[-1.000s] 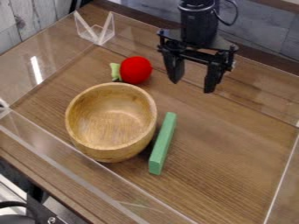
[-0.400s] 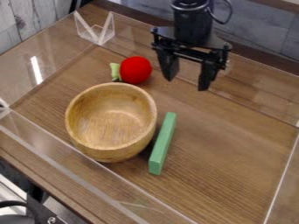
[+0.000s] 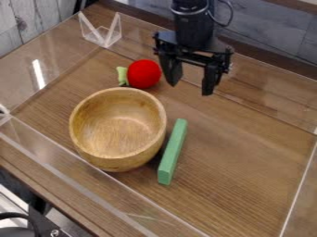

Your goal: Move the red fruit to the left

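Note:
The red fruit [image 3: 144, 73] is a small red ball with a light green leafy bit on its left side; it rests on the wooden table just behind the wooden bowl [image 3: 117, 128]. My gripper [image 3: 187, 79] hangs from a black arm just right of the fruit, pointing down, slightly above the table. Its dark fingers [image 3: 207, 80] stand apart, open, with nothing between them. The left finger is close to the fruit's right side, whether touching I cannot tell.
A flat green bar [image 3: 172, 151] lies right of the bowl. Clear acrylic walls [image 3: 74, 190] fence the table on all sides. A small clear stand [image 3: 100, 30] sits at the back left corner.
The gripper has moved left toward the red fruit, staying open. The fruit, bowl and green bar have not moved.

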